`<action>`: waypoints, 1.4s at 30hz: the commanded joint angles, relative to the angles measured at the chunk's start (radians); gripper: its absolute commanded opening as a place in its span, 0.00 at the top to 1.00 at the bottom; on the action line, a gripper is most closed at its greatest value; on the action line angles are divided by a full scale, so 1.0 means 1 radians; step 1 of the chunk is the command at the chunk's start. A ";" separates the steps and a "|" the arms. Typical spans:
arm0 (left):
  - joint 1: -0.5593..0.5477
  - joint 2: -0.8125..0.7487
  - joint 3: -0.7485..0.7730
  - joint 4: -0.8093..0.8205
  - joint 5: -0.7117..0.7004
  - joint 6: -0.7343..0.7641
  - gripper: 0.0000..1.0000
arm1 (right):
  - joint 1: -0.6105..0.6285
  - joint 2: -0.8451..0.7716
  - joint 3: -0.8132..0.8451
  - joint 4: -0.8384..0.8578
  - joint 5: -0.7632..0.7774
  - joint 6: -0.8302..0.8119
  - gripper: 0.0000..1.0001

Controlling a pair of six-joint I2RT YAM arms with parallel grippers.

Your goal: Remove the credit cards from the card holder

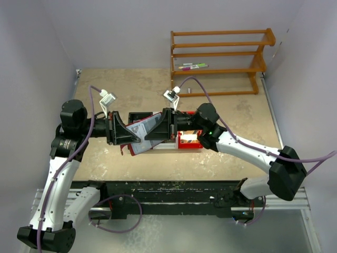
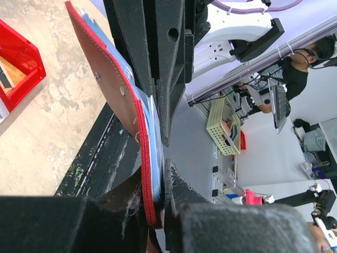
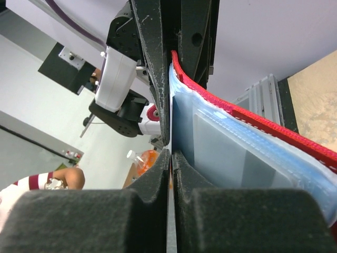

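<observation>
The card holder (image 1: 148,126) hangs open above the table between my two grippers, its maroon cover (image 2: 108,84) outward and its blue-grey sleeves (image 3: 226,158) inward. My left gripper (image 1: 128,134) (image 2: 154,179) is shut on its red-stitched edge and sleeves. My right gripper (image 1: 159,130) (image 3: 171,153) meets it from the other side. Its jaws are shut beside the sleeves, with only a hairline pale slit between them; I cannot tell whether anything thin sits in it. Pale rectangles like credit cards (image 3: 210,153) show through the sleeves.
A red bin (image 1: 188,139) (image 2: 21,58) sits on the table just right of the grippers, with something flat and tan inside. A black box (image 1: 138,115) lies behind the holder. A wooden rack (image 1: 221,52) with markers (image 1: 192,66) stands at the back right.
</observation>
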 commanded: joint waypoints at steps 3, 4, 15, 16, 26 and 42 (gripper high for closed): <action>0.002 -0.013 0.017 0.054 0.049 -0.005 0.78 | -0.010 -0.030 0.017 0.037 0.005 0.016 1.00; 0.002 -0.015 0.017 0.059 0.057 -0.008 0.77 | -0.013 -0.031 0.013 0.039 0.009 0.017 1.00; 0.002 -0.033 0.014 0.086 0.128 -0.028 0.70 | -0.038 -0.088 -0.020 0.003 0.027 -0.010 1.00; 0.002 -0.033 0.013 0.090 0.131 -0.030 0.70 | -0.038 -0.089 -0.022 0.001 0.026 -0.011 1.00; 0.002 -0.041 0.007 0.119 0.128 -0.049 0.95 | -0.039 -0.076 -0.042 0.071 -0.007 0.043 0.93; 0.002 -0.048 0.004 0.146 0.116 -0.081 0.96 | -0.039 -0.047 0.013 0.208 -0.028 0.163 0.86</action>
